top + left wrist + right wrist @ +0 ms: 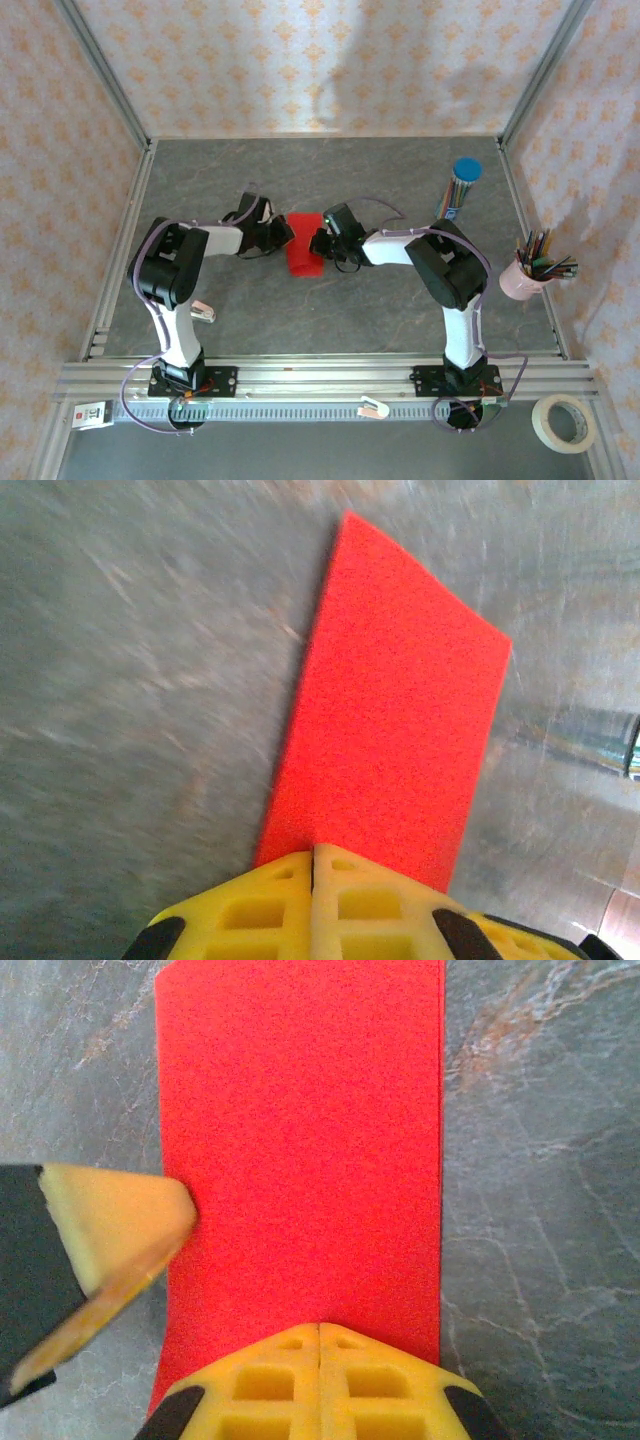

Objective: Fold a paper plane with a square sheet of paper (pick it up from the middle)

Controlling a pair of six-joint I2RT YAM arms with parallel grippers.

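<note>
left tool (pixel 313 855) was shut on red square sheet of paper (pixel 390 740), right tool (pixel 319 1330) gripped same sheet, fully closed

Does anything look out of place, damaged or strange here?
Nothing stands out. The red sheet looks smooth and untorn, pinched by the shut left gripper and right gripper; the pencil tube stands upright.

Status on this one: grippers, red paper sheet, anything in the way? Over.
Left gripper shut on the thin bright red sheet of paper. Right gripper shut on it too. Blue-capped tube of coloured pencils sits well clear.
</note>
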